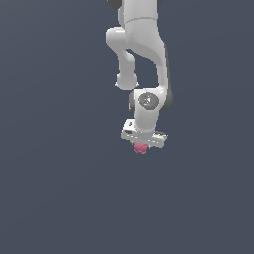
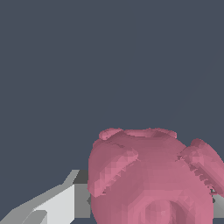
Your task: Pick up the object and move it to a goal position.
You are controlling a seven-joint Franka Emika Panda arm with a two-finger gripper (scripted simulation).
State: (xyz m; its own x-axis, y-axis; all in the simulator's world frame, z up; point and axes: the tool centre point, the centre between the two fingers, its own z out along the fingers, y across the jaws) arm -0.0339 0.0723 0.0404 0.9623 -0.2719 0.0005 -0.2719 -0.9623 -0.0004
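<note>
The object (image 1: 140,147) is a small pinkish-red bumpy blob sitting directly under the white gripper (image 1: 142,144) in the exterior view, much narrower than the hand. In the wrist view the object (image 2: 148,175) fills the space between the two fingers. One grey-white finger (image 2: 65,202) presses its side, and a sliver of the other finger (image 2: 218,205) shows on the opposite side. The gripper (image 2: 151,208) is shut on the object. In the exterior view the fingertips are hidden behind the hand and the blob. No goal marker is in view.
The white arm (image 1: 144,44) reaches down from the top of the exterior view. A plain dark blue-grey surface (image 1: 59,188) surrounds it on all sides, with no other objects or edges in view.
</note>
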